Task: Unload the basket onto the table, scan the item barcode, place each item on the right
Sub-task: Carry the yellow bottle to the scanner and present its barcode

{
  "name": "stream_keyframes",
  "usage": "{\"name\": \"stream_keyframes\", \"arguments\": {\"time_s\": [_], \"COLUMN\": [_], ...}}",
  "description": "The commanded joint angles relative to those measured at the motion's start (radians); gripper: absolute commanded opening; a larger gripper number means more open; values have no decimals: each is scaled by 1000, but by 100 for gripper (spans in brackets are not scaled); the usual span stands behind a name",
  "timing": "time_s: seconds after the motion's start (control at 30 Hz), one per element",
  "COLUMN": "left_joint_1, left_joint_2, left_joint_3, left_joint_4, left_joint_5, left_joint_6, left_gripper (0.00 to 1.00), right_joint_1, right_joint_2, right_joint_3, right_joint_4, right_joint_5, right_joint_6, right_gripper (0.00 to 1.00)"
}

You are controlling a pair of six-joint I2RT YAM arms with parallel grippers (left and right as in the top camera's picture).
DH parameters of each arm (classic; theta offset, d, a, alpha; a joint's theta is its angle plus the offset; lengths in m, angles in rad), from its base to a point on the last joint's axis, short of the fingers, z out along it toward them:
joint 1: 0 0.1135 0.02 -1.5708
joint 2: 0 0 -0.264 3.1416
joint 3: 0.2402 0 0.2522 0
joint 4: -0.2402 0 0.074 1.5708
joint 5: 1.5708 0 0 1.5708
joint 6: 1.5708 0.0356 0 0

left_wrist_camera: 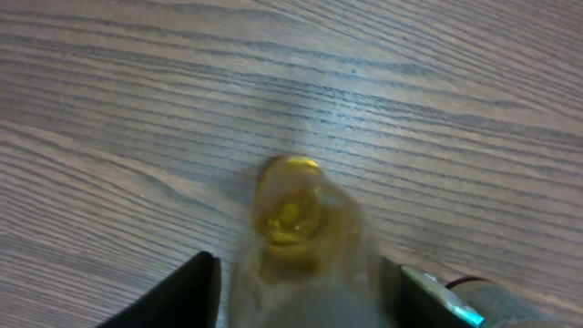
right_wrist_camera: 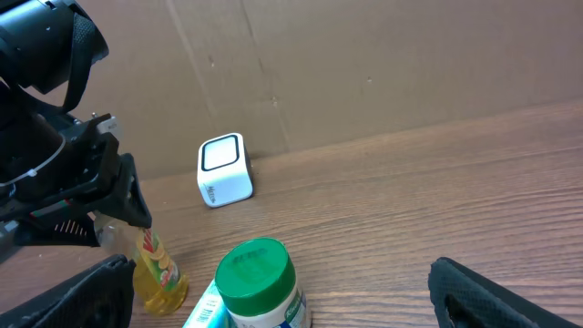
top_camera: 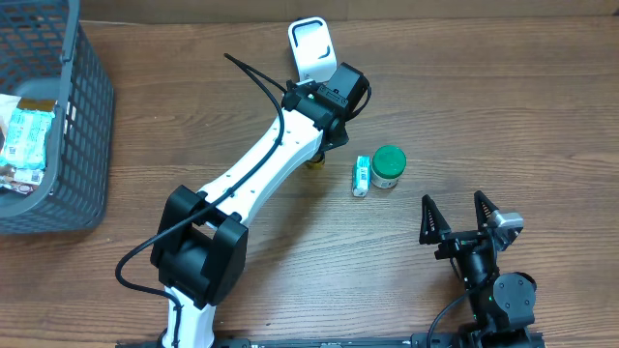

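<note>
A small bottle of yellow liquid (top_camera: 314, 162) (right_wrist_camera: 157, 269) stands upright on the wooden table, just in front of the white barcode scanner (top_camera: 311, 48) (right_wrist_camera: 223, 170). My left gripper (top_camera: 324, 145) (left_wrist_camera: 299, 264) reaches down around the bottle's upper part (left_wrist_camera: 291, 219). Its black fingers (left_wrist_camera: 196, 292) stand on either side with a thin gap showing, so it is open. No barcode is visible on the bottle. My right gripper (top_camera: 453, 208) (right_wrist_camera: 282, 301) rests wide open near the front edge, holding nothing.
A white jar with a green lid (top_camera: 389, 166) (right_wrist_camera: 260, 282) and a small light-blue box (top_camera: 361, 176) (right_wrist_camera: 205, 314) lie right of the bottle. A dark plastic basket (top_camera: 58, 126) with packets stands at the left edge. A cardboard wall backs the table.
</note>
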Motion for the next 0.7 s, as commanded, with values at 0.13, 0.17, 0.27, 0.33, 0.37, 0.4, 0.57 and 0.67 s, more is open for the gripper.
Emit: {"name": "stream_keyframes", "arguments": {"time_s": [0.13,0.17,0.27,0.33,0.37,0.4,0.57,0.67], "left_joint_1": [-8,-8,-8,-8,-8,-8,-8,-8], "left_joint_2": [-2,-2,-2,-2,-2,-2,-2,-2], "left_joint_3": [-11,-11,-11,-11,-11,-11,-11,-11], "left_joint_4": [1,2,5,5,5,5,15,24], "left_joint_5": [16,21,22,22,22,22,22,22], "left_joint_6": [80,98,152,159,159,158,158,158], "left_gripper": [76,79,81,80,79,73,61,53], "right_joint_1": [-6,-6,-6,-6,-6,-6,-6,-6], "right_joint_2": [-7,-7,-7,-7,-7,-7,-7,-7], "right_joint_3": [-11,-11,-11,-11,-11,-11,-11,-11], "right_joint_4": [5,5,5,5,5,5,5,5], "right_joint_5": [-6,-5,-5,-5,-5,-5,-5,-5], "right_joint_6": [-7,-7,-7,-7,-7,-7,-7,-7], "right_gripper": [100,100,100,100,100,100,100,100]}}
